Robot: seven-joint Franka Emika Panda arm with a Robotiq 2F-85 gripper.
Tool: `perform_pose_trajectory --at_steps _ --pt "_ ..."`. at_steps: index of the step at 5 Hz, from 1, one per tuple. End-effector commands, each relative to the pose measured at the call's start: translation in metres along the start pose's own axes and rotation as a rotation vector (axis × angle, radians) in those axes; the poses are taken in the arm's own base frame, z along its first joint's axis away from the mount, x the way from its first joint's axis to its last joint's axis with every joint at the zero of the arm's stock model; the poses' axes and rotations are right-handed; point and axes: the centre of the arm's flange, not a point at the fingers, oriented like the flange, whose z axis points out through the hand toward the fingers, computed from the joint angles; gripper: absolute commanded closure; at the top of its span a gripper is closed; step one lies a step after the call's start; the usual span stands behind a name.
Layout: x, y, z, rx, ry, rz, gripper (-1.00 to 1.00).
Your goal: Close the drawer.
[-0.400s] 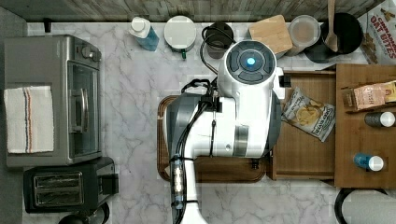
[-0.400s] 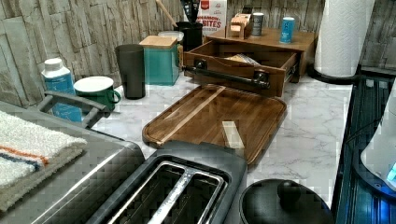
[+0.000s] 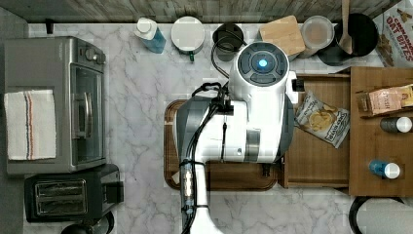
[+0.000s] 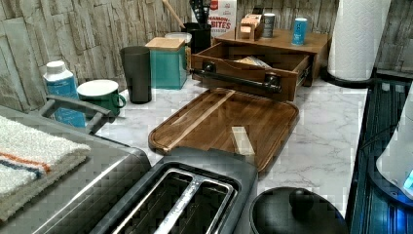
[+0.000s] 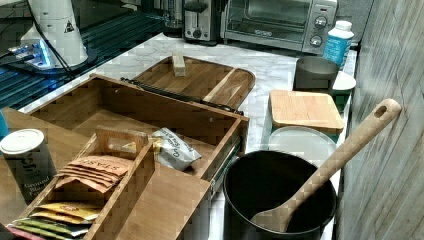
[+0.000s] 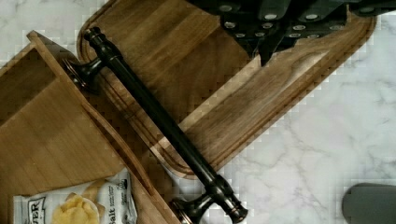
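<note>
Fingers of the gripper [image 6: 280,28], state unclear, hang over the dark tray [image 6: 224,84]; the drawer [image 6: 42,140] handle [image 6: 159,121] runs diagonally at frame centre.

a white marble-veined countertop [image 3: 141,97] runs under a weathered grey wood-plank wall [image 4: 73,24], with a toaster oven [image 3: 53,105], black toaster [image 3: 68,195] and paper towel roll [image 4: 358,36] along its edges.
</note>
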Motion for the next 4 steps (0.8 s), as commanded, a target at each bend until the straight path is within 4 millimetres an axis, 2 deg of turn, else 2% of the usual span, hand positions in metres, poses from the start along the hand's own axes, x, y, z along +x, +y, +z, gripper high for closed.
perform_pose_trajectory --at_steps 1,2,4 --pt "-0.035 -0.005 0.025 0.072 0.078 -0.382 1.0" --pt "-0.036 -0.006 0.049 0.08 0.069 -0.492 1.0" --pt "-0.062 -0.014 0.107 -0.009 0.178 -0.657 1.0"
